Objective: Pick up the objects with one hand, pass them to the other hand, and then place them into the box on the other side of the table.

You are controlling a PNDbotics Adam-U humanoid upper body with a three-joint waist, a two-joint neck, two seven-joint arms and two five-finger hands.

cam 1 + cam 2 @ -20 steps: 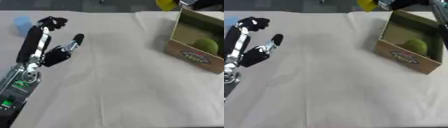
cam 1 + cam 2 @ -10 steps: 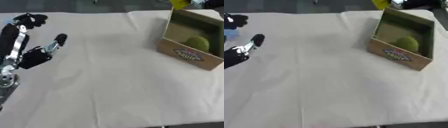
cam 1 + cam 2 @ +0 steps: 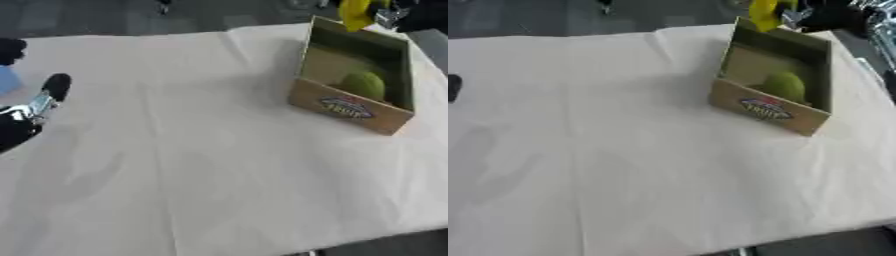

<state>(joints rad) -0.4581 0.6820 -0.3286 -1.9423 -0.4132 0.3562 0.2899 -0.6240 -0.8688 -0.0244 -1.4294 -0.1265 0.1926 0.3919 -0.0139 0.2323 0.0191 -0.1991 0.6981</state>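
Note:
A cardboard box with a printed label stands open at the right of the table, with a green round fruit inside it. Above its far wall hangs a yellow object, and my right hand is shut on it, coming in from the upper right corner. My left hand shows at the left edge, raised off the cloth with fingers relaxed and nothing in it. In the right eye view only one left fingertip shows.
A cream cloth with creases covers the table. A pale blue thing lies at the far left behind my left hand. The table's front edge runs along the lower right. Dark floor lies beyond the far edge.
The whole picture has slid left and the box looks slightly farther away, so the camera has turned right. The right hand with the yellow object has come in over the box's far wall. The left hand holds its pose.

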